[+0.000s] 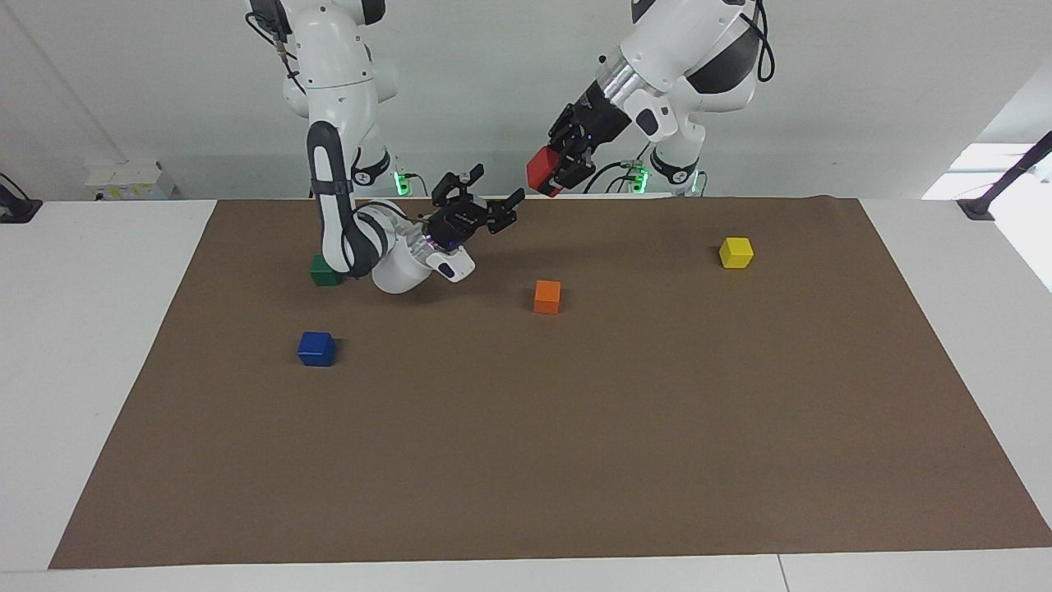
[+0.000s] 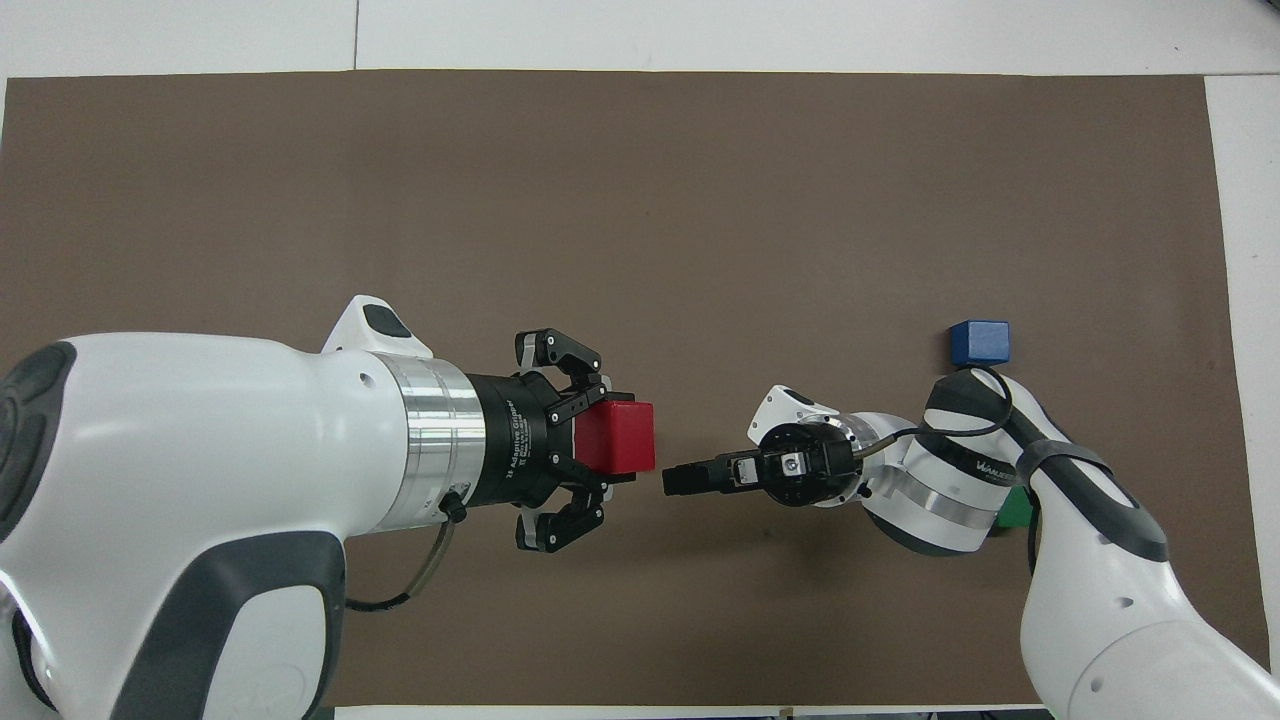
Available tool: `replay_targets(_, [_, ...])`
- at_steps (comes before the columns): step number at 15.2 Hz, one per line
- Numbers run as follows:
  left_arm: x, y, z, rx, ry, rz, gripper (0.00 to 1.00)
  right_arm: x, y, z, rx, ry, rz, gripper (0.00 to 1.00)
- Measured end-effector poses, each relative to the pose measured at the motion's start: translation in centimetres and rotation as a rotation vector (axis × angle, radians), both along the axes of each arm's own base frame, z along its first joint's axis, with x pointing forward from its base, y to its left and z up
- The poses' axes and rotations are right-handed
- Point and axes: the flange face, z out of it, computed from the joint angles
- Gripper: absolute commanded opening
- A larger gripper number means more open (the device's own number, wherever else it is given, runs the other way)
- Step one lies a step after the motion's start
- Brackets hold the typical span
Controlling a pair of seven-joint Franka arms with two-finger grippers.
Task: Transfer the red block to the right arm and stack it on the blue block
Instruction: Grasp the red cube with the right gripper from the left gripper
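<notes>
My left gripper (image 1: 557,174) is shut on the red block (image 1: 542,170) and holds it up in the air over the middle of the mat. The overhead view shows the block (image 2: 615,438) sticking out of the left gripper (image 2: 628,452) toward the right gripper (image 2: 672,480). My right gripper (image 1: 486,194) is open and empty, turned sideways toward the red block, with a small gap between them. The blue block (image 1: 316,349) sits alone on the mat toward the right arm's end, also seen in the overhead view (image 2: 980,343).
A dark green cube (image 1: 325,271) lies by the right arm's elbow, nearer to the robots than the blue block. An orange cube (image 1: 547,296) sits mid-mat and a yellow cube (image 1: 735,252) toward the left arm's end. A brown mat (image 1: 575,460) covers the table.
</notes>
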Motion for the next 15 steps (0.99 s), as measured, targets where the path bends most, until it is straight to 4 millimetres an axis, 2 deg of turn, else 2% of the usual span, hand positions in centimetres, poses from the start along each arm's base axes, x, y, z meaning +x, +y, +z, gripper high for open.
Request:
replay_targets(3, [-1.6, -1.5, -1.1, 0.003, 0.032, 0.068, 0.00, 0.5, 0.9, 0.3, 0.012, -0.021, -0.029, 1.00])
replay_targets(6, [-2.6, -1.4, -2.5, 0.020, 0.040, 0.094, 0.00, 0.6, 2.3, 0.9, 0.028, -0.030, -0.038, 1.00])
replay_targets(10, [-3.7, -2.1, -3.7, 0.032, 0.048, 0.112, 0.00, 0.3, 3.1, 0.8, 0.024, -0.049, -0.050, 1.00])
replay_targets(11, [-3.8, -2.2, -4.0, 0.034, 0.048, 0.115, 0.00, 0.2, 3.3, 0.8, 0.025, -0.054, -0.051, 0.92])
replay_targets(13, [-3.8, -2.2, -4.2, 0.035, 0.047, 0.118, 0.00, 0.1, 3.5, 0.8, 0.024, -0.057, -0.052, 0.69])
replay_targets(14, [-3.8, -2.3, -4.1, 0.032, 0.045, 0.120, 0.00, 0.1, 3.6, 0.6, 0.015, -0.057, -0.058, 0.47])
replay_targets(15, [-3.9, -2.3, -4.0, 0.030, 0.041, 0.120, 0.00, 0.1, 3.7, 0.4, 0.004, -0.061, -0.069, 0.00])
